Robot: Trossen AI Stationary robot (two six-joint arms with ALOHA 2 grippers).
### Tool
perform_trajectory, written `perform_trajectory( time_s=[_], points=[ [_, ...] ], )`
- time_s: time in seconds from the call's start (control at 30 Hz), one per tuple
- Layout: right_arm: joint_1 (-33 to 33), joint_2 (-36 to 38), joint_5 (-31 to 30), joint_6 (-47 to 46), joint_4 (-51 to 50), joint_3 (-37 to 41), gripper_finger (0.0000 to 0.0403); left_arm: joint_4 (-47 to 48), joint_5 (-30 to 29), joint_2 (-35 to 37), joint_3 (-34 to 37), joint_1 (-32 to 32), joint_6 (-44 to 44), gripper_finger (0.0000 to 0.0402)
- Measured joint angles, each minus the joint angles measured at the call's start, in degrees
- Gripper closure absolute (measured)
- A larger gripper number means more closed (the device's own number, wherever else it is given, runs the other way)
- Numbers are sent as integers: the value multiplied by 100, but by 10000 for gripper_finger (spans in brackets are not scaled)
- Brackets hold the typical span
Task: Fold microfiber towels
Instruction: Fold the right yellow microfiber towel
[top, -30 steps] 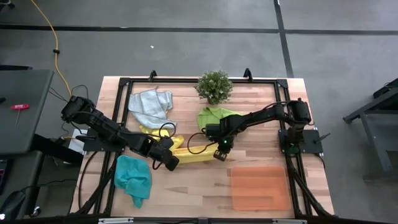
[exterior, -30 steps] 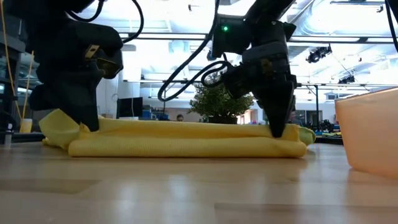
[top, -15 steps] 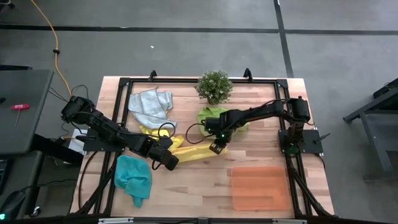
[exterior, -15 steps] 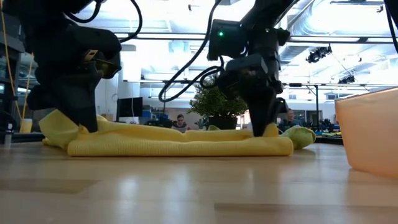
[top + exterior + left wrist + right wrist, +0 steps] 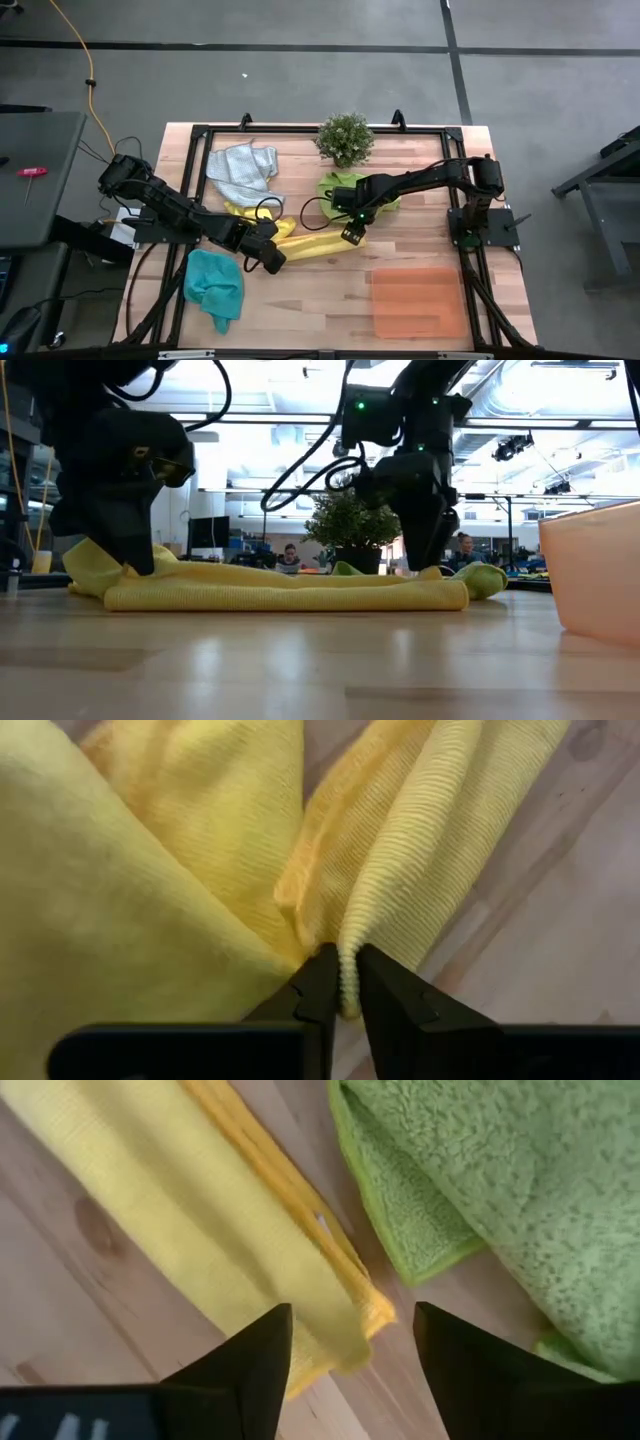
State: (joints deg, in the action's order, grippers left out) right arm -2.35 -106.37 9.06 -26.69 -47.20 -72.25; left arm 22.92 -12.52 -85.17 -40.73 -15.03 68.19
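The yellow towel (image 5: 310, 246) lies near the middle of the worktop (image 5: 300, 300) as a long, narrow folded strip, its long axis running roughly from the left arm's side across toward the right arm's side. The left gripper (image 5: 340, 988) sits at one end of that strip, its fingers nearly together and pinching a thin ridge of the yellow cloth between them. The right gripper (image 5: 350, 1342) stands over the opposite end, fingers spread apart with the corner of the strip lying between and below them, so it appears to have let go rather than to be holding. Each arm is thus nearest its own end of the strip, and any further fold would probably bring one end over toward the other along that axis. Just beyond the right gripper lies the lime green towel (image 5: 355, 188), crumpled and close to the yellow strip's end. A second yellow towel (image 5: 243, 210) peeks out behind the left arm, a grey towel (image 5: 243, 168) lies toward the far edge, and a teal towel (image 5: 214, 284) lies near the front.
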Motion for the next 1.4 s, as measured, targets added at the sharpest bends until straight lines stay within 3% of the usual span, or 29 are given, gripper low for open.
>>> perform_trajectory(
  time_s=[0.43,0.77,0.87,1.1,1.23,1.4],
  points=[
    [0,801,-240,582,-112,0,198,68,292,255,2,435,-1389,258],
    [229,1318,-287,737,-768,262,198,774,-507,2073,50,526,-1953,218],
    [343,1807,-97,174,22,1096,198,366,-766,2523,278,194,-1831,218],
    [533,2939,97,-2482,2717,3226,198,-811,-1073,2732,1043,-442,-1191,218],
    [590,2900,32,-3350,3634,3797,198,-1223,-1024,2544,1246,-503,-936,218],
    [590,2508,-157,-3633,4269,3930,198,-1189,-869,2441,1282,-498,-871,218]
  ],
)
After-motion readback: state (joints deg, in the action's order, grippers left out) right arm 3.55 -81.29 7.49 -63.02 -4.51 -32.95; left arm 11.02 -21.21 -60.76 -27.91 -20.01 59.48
